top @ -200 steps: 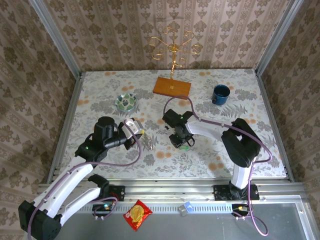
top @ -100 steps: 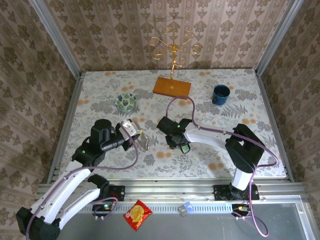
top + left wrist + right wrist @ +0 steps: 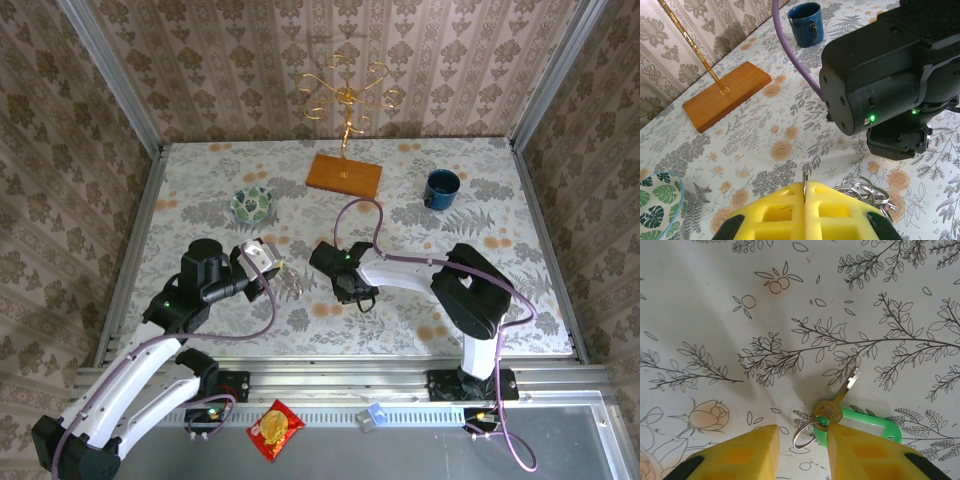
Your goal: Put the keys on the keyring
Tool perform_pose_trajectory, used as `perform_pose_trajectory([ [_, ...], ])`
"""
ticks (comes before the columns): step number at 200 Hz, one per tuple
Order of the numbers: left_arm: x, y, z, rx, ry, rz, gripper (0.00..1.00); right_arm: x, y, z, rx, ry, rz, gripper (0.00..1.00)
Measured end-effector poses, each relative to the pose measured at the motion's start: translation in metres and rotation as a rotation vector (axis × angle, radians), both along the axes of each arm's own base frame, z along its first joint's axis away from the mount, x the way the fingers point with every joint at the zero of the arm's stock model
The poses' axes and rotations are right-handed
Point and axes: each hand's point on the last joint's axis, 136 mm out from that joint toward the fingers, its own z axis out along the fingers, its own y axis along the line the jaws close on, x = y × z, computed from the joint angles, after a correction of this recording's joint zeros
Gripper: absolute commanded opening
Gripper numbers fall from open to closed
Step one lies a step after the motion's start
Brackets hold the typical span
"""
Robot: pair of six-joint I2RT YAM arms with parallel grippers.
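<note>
Risk: your right claw (image 3: 801, 434), part open and holding nothing, straddles the loop of the green-tagged key (image 3: 836, 401) lying flat on the table (image 3: 715, 315); the thin loop may slip out as you close | Pose: claw points down, key blade toward 1 o'clock | Left claw (image 3: 804, 189), at 9 o'clock from the right claw, is pinched shut on the keyring (image 3: 862, 189).
</note>
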Motion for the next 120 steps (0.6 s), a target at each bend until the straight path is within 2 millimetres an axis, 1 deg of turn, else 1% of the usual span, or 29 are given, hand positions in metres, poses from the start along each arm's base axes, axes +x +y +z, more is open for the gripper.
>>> perform_pose_trajectory([
  [24, 0.0, 0.0, 0.0, 0.0, 0.0, 0.0, 0.0, -0.0004, -0.0025, -0.0021, -0.024, 0.003, 0.0, 0.26],
  [63, 0.0, 0.0, 0.0, 0.0, 0.0, 0.0, 0.0, 0.0013, -0.0031, 0.0019, -0.039, -0.008, 0.003, 0.18],
  [120, 0.0, 0.0, 0.0, 0.0, 0.0, 0.0, 0.0, 0.001, -0.005, 0.0039, -0.06, -0.018, 0.009, 0.12],
])
